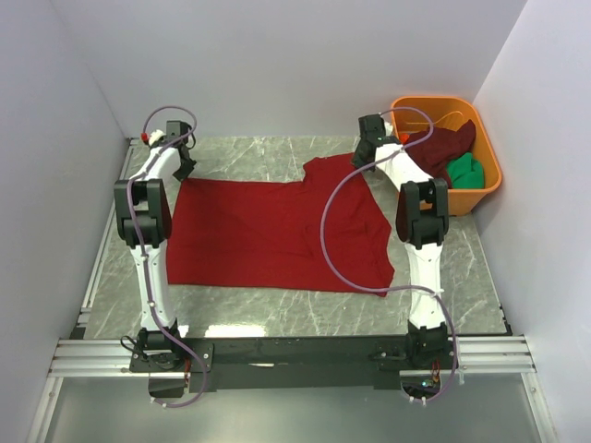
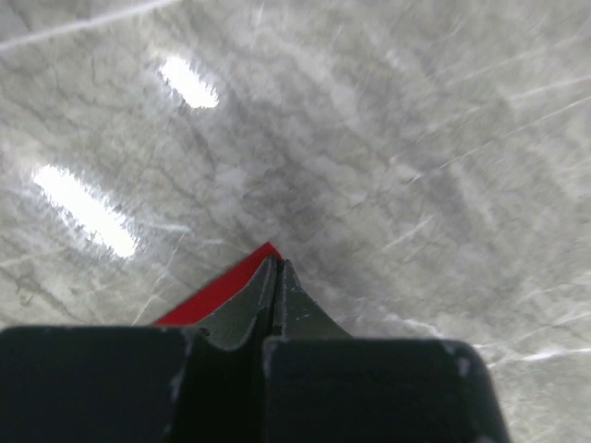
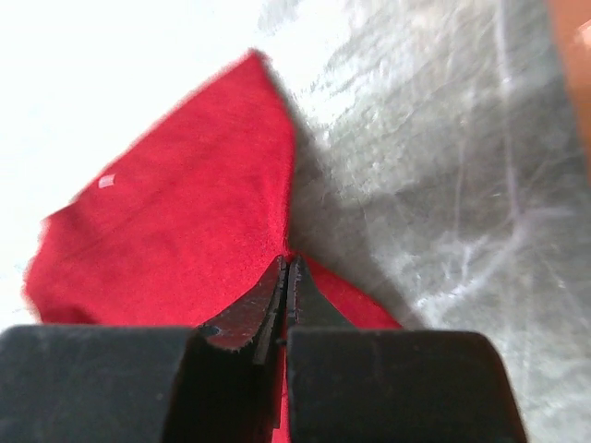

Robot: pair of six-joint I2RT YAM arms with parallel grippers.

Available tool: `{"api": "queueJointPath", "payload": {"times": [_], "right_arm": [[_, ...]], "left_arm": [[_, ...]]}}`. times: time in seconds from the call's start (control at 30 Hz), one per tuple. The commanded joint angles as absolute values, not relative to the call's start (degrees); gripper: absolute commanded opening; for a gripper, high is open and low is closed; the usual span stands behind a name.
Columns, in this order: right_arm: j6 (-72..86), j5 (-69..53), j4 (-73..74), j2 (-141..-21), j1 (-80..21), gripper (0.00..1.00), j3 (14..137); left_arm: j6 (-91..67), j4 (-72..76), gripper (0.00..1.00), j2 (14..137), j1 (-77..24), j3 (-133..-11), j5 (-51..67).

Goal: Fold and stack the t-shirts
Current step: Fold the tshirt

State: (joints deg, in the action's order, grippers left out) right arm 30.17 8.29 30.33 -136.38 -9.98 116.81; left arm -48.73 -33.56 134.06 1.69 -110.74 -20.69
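The bright red t-shirt [image 1: 277, 235] lies spread flat on the marble table, one sleeve pointing to the back right. My left gripper [image 1: 184, 172] is down at the shirt's far left corner. In the left wrist view its jaws [image 2: 277, 263] are shut, with the red corner [image 2: 222, 291] pinched at the tips. My right gripper [image 1: 362, 159] is at the far right sleeve edge. It is shut [image 3: 287, 261] on the red cloth [image 3: 185, 221], which shows on both sides of the fingers. A dark maroon t-shirt [image 1: 443, 146] and a green t-shirt [image 1: 464, 172] lie bunched in the tub.
An orange plastic tub [image 1: 493, 166] stands at the back right corner, close to the right arm. White walls enclose the table on the left, back and right. Bare marble [image 1: 277, 309] runs between the shirt's near hem and the arm bases.
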Motion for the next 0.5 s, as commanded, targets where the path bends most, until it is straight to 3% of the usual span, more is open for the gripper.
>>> {"api": "queueJointPath", "payload": {"times": [0.0, 0.47], "right_arm": [[29.01, 9.32, 26.19, -128.77, -8.7, 0.0, 116.63], [29.44, 6.77, 22.07, -118.84, -8.7, 0.0, 105.05]], "left_arm": [[-46.85, -29.8, 0.0, 129.82, 2.55, -113.82, -19.6], [-46.05, -24.7, 0.0, 125.25, 3.43, -108.99, -15.47]]}}
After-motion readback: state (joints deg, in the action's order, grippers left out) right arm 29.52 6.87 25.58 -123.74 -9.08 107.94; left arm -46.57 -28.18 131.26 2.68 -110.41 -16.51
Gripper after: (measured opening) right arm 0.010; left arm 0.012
